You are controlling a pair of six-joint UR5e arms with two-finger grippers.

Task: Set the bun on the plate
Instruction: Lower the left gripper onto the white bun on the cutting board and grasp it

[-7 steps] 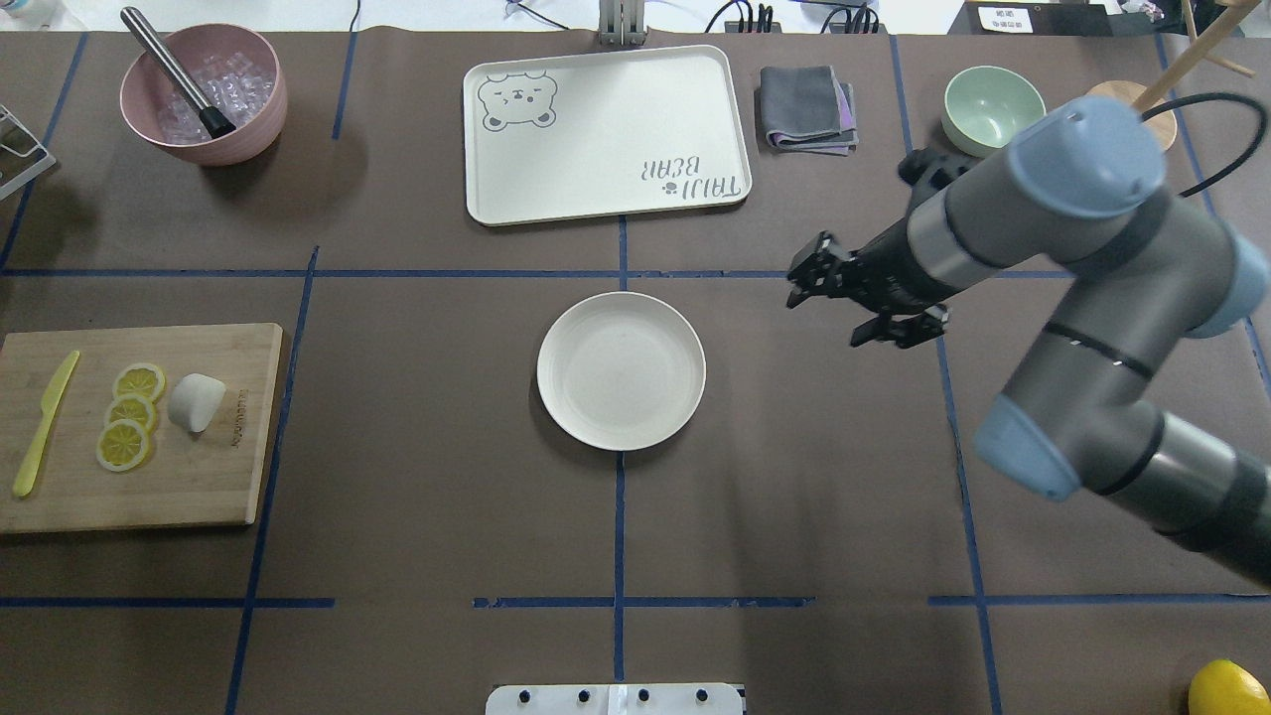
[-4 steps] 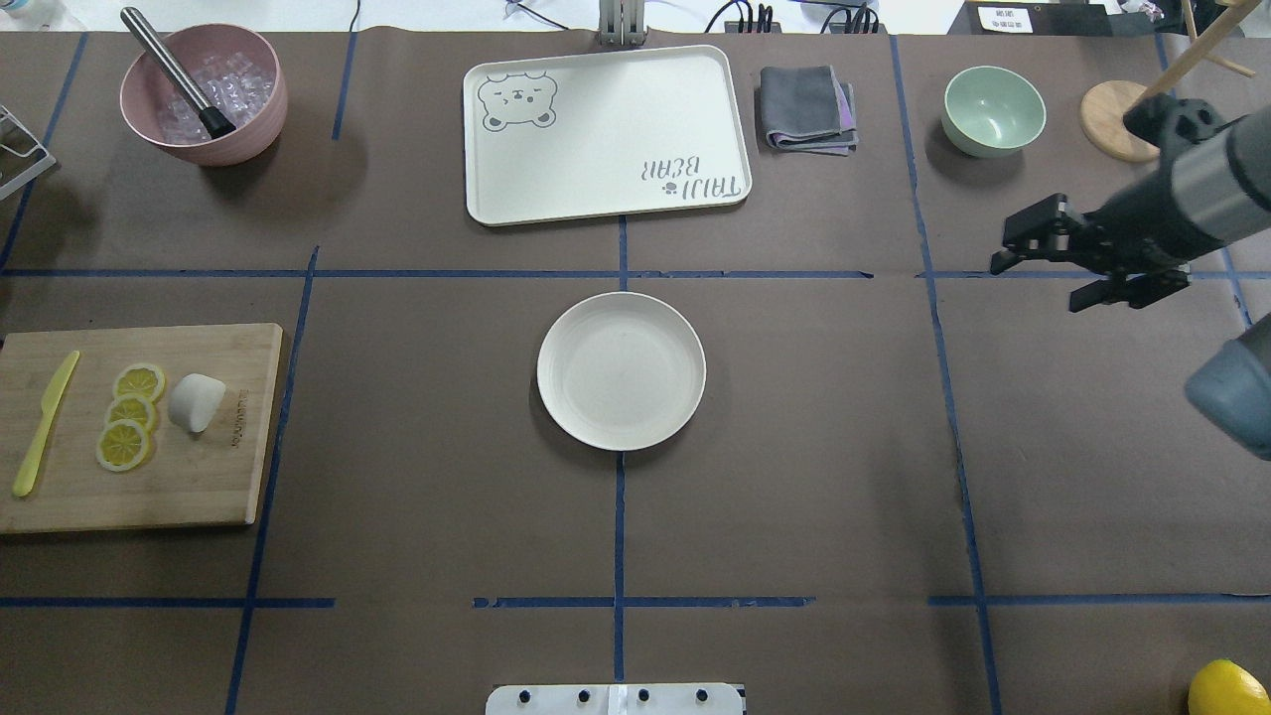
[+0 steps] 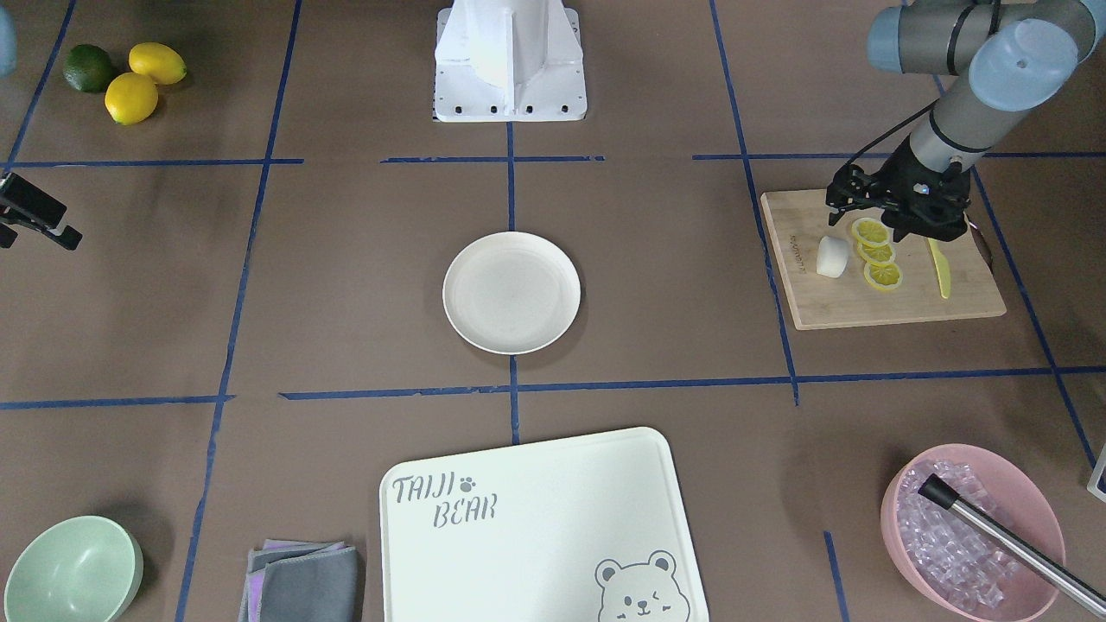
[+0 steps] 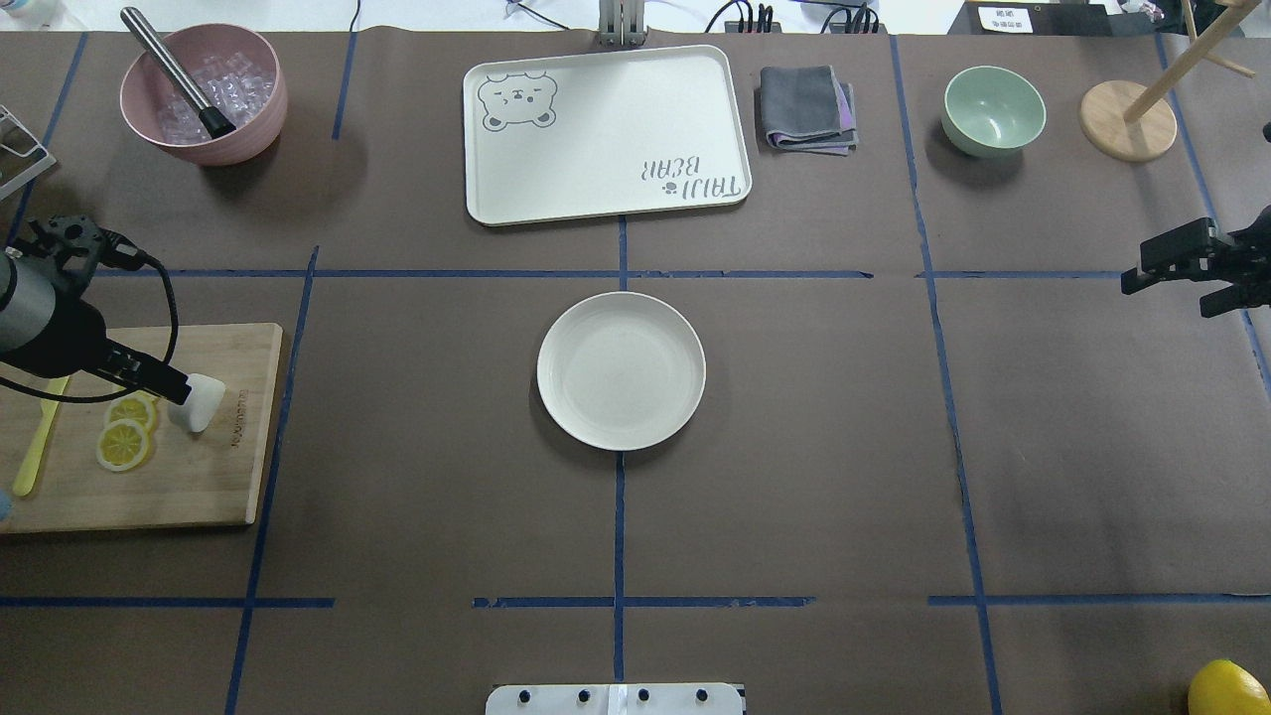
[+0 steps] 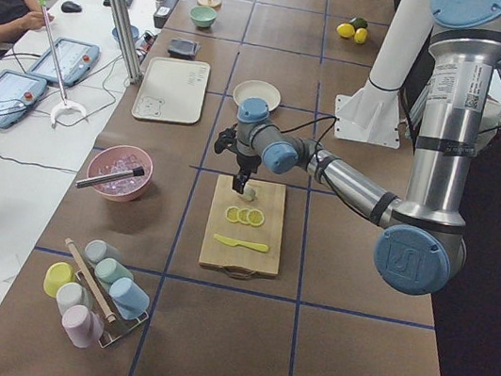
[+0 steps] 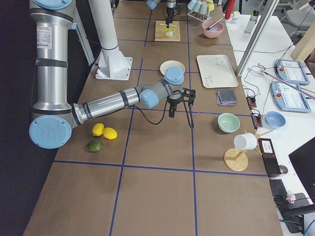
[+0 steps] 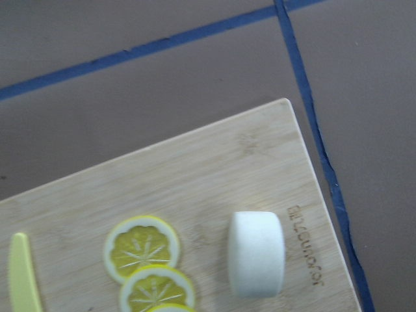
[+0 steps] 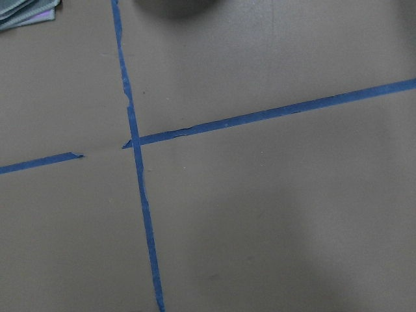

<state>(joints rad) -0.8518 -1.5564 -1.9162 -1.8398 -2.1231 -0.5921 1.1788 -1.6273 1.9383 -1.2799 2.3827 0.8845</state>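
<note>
The bun (image 4: 202, 402) (image 3: 833, 257) (image 7: 256, 253) is a small white lump lying on its side on the wooden cutting board (image 4: 199, 477), beside the lemon slices (image 4: 124, 442). My left gripper (image 4: 164, 385) (image 3: 880, 216) hovers over the board just left of the bun, jaws apart and holding nothing. None of its fingers appear in the left wrist view. The round cream plate (image 4: 621, 369) (image 3: 511, 292) sits bare at the table's centre. My right gripper (image 4: 1167, 296) is open and empty at the far right edge, above bare table.
A yellow knife (image 4: 30, 457) lies on the board's left side. Along the far edge stand a pink bowl of ice (image 4: 204, 94), the bear tray (image 4: 606, 134), a grey cloth (image 4: 806, 107), a green bowl (image 4: 993, 109) and a wooden stand (image 4: 1127, 124).
My right arm has drawn back from beside the plate to the table's right edge. My left arm has come in from the left and now hangs over the cutting board by the bun.
</note>
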